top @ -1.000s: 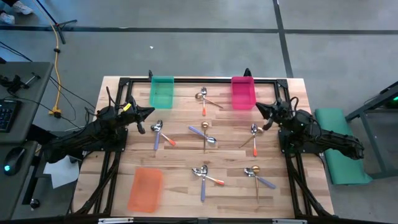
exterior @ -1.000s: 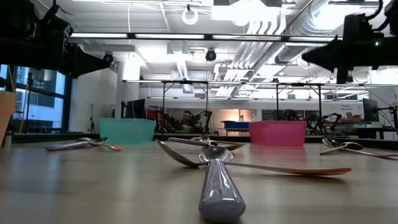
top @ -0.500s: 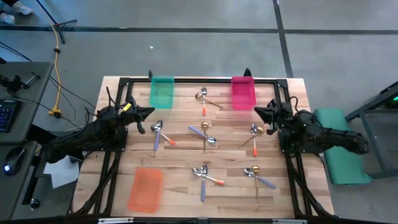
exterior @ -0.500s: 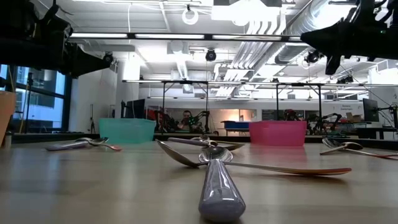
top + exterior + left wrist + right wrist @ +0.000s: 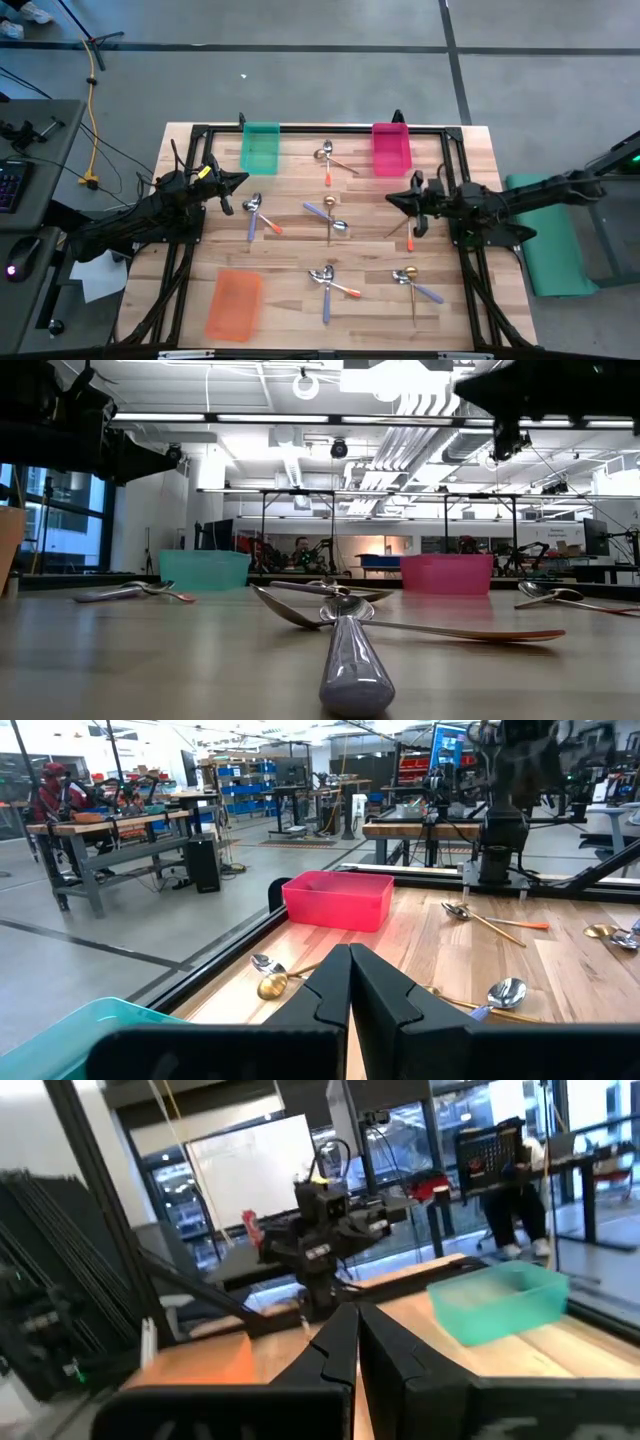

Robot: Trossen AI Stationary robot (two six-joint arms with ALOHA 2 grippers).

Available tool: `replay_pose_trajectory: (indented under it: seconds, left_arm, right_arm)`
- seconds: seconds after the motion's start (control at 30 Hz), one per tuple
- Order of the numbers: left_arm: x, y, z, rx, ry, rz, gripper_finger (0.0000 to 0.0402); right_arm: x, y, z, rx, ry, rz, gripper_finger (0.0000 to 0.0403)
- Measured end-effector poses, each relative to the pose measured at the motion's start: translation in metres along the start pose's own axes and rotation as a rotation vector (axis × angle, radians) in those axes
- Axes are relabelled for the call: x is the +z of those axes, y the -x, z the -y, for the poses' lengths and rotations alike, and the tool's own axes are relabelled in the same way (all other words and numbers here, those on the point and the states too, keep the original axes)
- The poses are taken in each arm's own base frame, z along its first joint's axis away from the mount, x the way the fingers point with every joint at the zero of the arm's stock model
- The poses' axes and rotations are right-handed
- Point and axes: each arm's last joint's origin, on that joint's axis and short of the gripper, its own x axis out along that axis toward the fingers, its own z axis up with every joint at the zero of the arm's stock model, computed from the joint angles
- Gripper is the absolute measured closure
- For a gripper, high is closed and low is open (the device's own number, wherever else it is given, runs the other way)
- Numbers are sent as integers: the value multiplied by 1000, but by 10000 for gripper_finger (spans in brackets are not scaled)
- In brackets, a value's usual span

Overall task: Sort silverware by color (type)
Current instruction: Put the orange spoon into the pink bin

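Moved: right gripper [image 5: 393,197], fingers pressed together, now reaching out beside the pink bin [image 5: 391,148].
Left gripper [image 5: 241,178]: closed, empty, beside the green bin [image 5: 261,147].

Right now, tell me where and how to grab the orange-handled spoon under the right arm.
Grip the orange-handled spoon near its handle's free end, fingers coming straight down, spanning its width. It lies flat; its bowl end crosses a gold spoon, while the handle tip lies clear.
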Motion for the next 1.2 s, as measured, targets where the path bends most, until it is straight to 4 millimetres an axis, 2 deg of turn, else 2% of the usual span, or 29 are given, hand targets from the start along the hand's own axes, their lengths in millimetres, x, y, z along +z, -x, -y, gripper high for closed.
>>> replay_pose_trajectory:
  seconds: [0.1, 0.23, 0.37, 0.6, 0.7, 1.0, 1.2]
  left_arm:
    - [0, 0, 0, 0, 0, 0, 401]
    - [0, 0, 0, 0, 0, 0, 401]
    - [0, 0, 0, 0, 0, 1, 401]
    - [0, 0, 0, 1, 0, 0, 401]
    - [0, 0, 0, 0, 0, 0, 401]
    - [0, 0, 0, 0, 0, 0, 401]
    - [0, 0, 0, 0, 0, 0, 401]
  right_arm:
    - [4, -21, -13, 24, 3, -71, 402]
    - [3, -53, -31, 44, 111, -170, 402]
    - [-6, -86, -45, 30, 162, -326, 402]
    - [-29, -131, -63, -78, 73, -659, 400]
    - [-45, -143, -76, -107, 61, -777, 381]
    - [-96, -163, -122, -170, 54, -1062, 277]
    - [-120, -173, -155, -122, 48, -1131, 257]
